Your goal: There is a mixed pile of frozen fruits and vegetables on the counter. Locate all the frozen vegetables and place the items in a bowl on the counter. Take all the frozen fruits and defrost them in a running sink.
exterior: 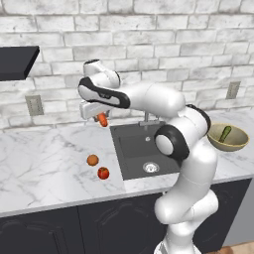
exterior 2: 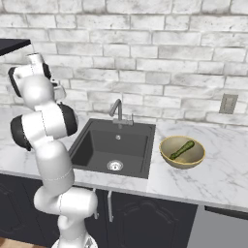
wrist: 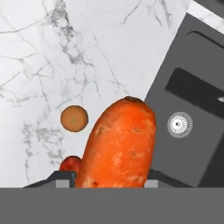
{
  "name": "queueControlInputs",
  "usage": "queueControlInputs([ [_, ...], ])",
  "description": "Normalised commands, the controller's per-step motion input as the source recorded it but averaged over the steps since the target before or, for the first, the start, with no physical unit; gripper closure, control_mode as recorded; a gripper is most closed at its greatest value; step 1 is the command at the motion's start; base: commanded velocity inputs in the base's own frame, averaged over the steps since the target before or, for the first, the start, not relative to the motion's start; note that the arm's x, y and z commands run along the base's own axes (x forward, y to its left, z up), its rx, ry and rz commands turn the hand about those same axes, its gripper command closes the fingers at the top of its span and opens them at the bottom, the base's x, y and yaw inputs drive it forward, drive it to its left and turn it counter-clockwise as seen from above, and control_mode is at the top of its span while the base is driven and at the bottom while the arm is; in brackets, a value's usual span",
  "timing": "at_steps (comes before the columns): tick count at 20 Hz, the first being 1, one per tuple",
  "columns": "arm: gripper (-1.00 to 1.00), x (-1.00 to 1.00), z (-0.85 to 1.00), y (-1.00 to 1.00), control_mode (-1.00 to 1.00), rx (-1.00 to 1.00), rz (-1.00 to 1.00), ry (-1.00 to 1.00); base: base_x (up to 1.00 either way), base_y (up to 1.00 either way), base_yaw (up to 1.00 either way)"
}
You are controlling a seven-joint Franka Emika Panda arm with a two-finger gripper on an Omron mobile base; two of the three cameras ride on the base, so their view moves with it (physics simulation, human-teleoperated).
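**Carrot aloft left of the sink; bowl lies across the basin to the right**

The worktop (exterior: 44, 163) runs the full width under the brick wall, with the black sink (exterior: 136, 149) set in its middle. The arm reaches out from its base over the sink's left edge, hand high above the marble.

The bowl (exterior 2: 182, 151) sits on the worktop just right of the sink, and the green stick (exterior 2: 181, 149) already lies inside it, slanting across the bottom. So one vegetable looks done.

The gripper (exterior: 99, 116) hangs above the worktop near the sink's front left corner. Its fingers are closed on the carrot (wrist: 119, 144): in the hand view the carrot rises from between the dark tips, long axis running along the fingers, blunt end pointing away from the hand. In the left base view it hangs below the hand, clear of the marble.

Directly beneath, on the worktop left of the sink, lie the two fruits, near each other: the orange ball (exterior: 92, 159) and, closer to the front edge, the red ball (exterior: 103, 172). Both are untouched and outside the basin.

The coming move, as I judge it, turns on one relation: the bowl lies to the robot's right of the carrot, with the whole sink between them. The carry must cross the basin without dropping the carrot there.
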Motion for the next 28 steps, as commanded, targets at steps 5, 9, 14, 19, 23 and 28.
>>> queueControlInputs([
  [5, 1.0, 0.05, 0.22, -0.44, -1.0, 0.0, -0.25, -0.02, 0.0, 0.0, 0.0],
  [9, 1.0, 0.02, 0.13, -0.48, -1.0, -0.01, -0.24, -0.04, 0.0, 0.0, 0.0],
  [14, 1.0, 0.0, 0.02, -0.5, -1.0, -0.03, -0.21, -0.12, 0.0, 0.0, 0.0],
  [19, 1.0, 0.0, 0.0, -0.46, -1.0, -0.06, -0.16, -0.22, 0.0, 0.0, 0.0],
  [23, 1.0, 0.01, 0.16, -0.53, -1.0, -0.02, -0.17, -0.09, 0.0, 0.0, 0.0],
  [28, 1.0, 0.04, 0.43, -0.6, -1.0, 0.0, -0.2, 0.01, 0.0, 0.0, 0.0],
])
